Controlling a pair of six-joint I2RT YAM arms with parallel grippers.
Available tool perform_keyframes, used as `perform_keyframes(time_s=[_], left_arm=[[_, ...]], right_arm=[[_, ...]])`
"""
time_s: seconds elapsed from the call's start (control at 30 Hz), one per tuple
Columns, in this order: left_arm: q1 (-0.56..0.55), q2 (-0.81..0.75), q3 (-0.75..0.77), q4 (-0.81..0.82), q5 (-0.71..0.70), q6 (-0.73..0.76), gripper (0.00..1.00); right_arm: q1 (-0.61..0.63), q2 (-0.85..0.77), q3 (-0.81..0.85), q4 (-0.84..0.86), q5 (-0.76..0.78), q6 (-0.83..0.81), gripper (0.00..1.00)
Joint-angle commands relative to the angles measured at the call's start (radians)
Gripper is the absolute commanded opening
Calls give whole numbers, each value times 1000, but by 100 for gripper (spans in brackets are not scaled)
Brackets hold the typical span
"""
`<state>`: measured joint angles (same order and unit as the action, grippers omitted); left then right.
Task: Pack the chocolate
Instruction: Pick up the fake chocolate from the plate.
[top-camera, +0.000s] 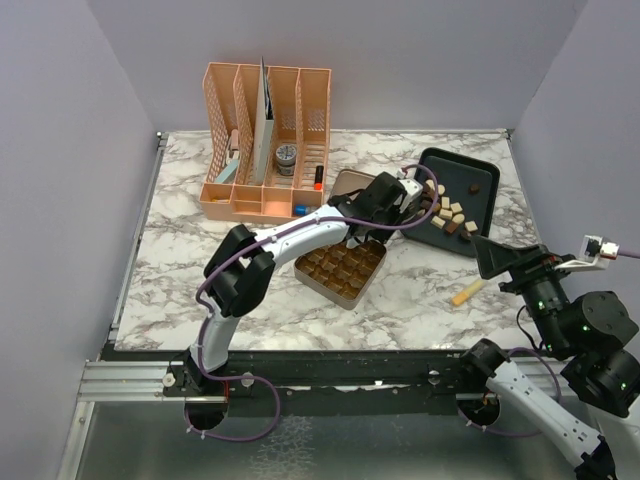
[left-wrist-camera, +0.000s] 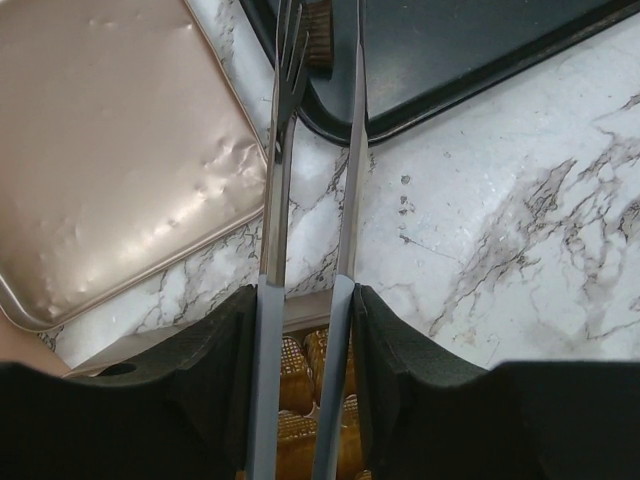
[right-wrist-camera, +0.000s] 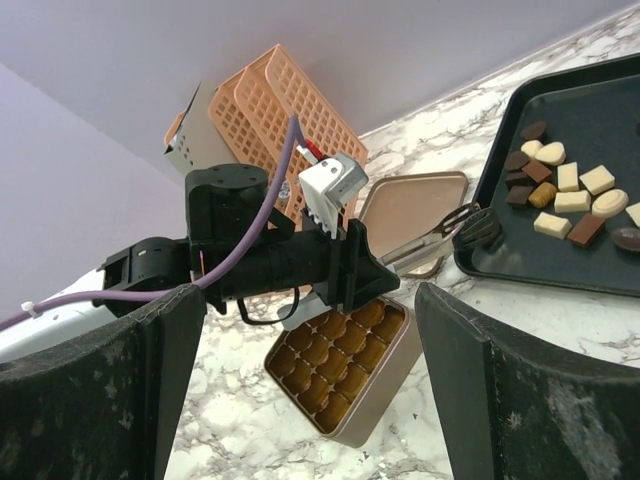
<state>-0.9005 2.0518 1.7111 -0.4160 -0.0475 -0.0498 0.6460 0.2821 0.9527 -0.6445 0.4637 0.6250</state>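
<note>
One marble table (top-camera: 200, 270) carries everything. At its far edge, left of centre, stands a peach lattice desk organizer (top-camera: 265, 140) with papers and small items in its slots. To the far right lies a black tray (top-camera: 455, 165), set at a slant to the table's edge. Near the middle of the table sits the square gold tin (top-camera: 338, 272), open, its gold cup liner showing a grid of small compartments. Just beyond it, between the organizer and the tray, the tin's rose-gold lid (left-wrist-camera: 110, 150) lies flat, a little dented.

My left arm reaches over the tin toward the tray. My left end effector (left-wrist-camera: 305, 300) is pinching a pair of metal tongs (left-wrist-camera: 272, 230), its pads pressed against the pale handles, the two blades standing slightly apart. The tongs' tips cross the tray's near-left rim, with one brown piece just beside the forked tip.

My right end effector (top-camera: 503, 260) hangs above the table's right edge, fingers spread wide and holding nothing.

All the chocolate (right-wrist-camera: 570, 200) I can see lies on the tray: a loose cluster of dark brown, light brown and cream-white pieces. A tan stick-shaped piece (top-camera: 466, 293) lies on the table between the tray and my right end effector; I cannot tell what it is.
</note>
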Motion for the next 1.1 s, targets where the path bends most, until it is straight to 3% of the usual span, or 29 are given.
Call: perform_keyframes(time_s=[0.0,0.5,1.07], left_arm=[[-14,19,54,-2,-42,-7,44],[-18,44,59,-3,-53,-2,47],[-28,28,63,2,-24,6,33]], right_arm=[[-3,-29,12,-34,43,13,90],[-3,-5,12,-24,6,35,90],[-3,-2,-18,-9,-4,62,89]])
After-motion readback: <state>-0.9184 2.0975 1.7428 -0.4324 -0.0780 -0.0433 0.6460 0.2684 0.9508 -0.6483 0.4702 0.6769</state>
